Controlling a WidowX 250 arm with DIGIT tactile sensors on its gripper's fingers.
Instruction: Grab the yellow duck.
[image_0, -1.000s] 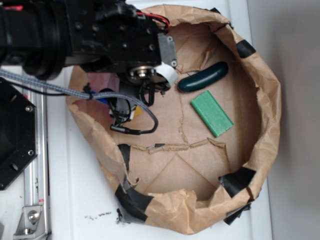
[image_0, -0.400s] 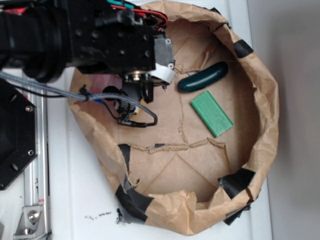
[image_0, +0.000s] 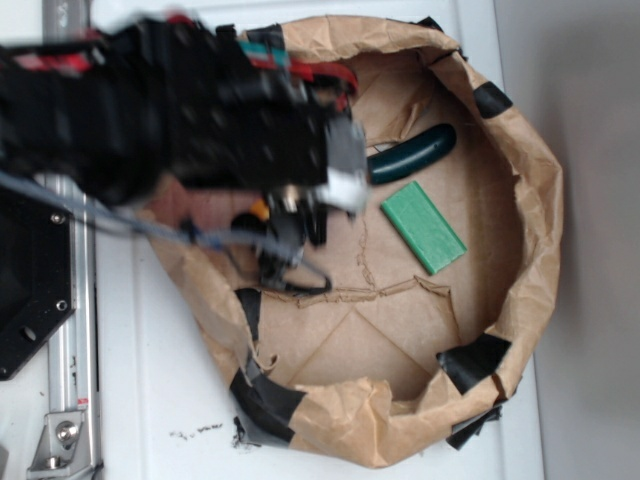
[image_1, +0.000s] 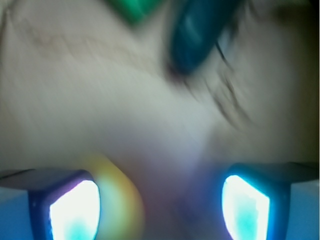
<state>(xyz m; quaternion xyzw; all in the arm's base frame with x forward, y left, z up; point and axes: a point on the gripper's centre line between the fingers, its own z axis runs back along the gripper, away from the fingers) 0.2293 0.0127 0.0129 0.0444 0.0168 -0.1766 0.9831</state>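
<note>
White bench (image_0: 150, 400) under your rig carries a crumpled brown paper basin (image_0: 540, 200) patched with black tape, and everything you care about sits inside it.

Your yellow duck (image_0: 259, 209) shows only as a small yellow-orange patch tucked under the arm, right at the claw (image_0: 290, 215) on its arm-base side; in the wrist view it is a blurred yellow glow (image_1: 117, 192) just inside one of the two fingertips (image_1: 75, 207). You can see those tips standing apart with bare paper between them, so the claw reads as released; whether the duck touches a finger cannot be told through the blur.

Beyond the claw, away from the arm, lies the dark green cucumber-shaped piece (image_0: 415, 152), partly hidden by the arm's end in the exterior view and straight ahead of the tips in the wrist view (image_1: 200, 30). Just past it rests the green block (image_0: 424, 227), flat on the paper floor, close to the cucumber piece but apart from it; only its corner (image_1: 135, 9) shows at the wrist view's top edge.

A grey cable (image_0: 210, 240) loops beside the claw over the basin's near wall. Behind the arm, on the bench, sits a black plate (image_0: 30, 290) along a metal rail (image_0: 70, 420).
</note>
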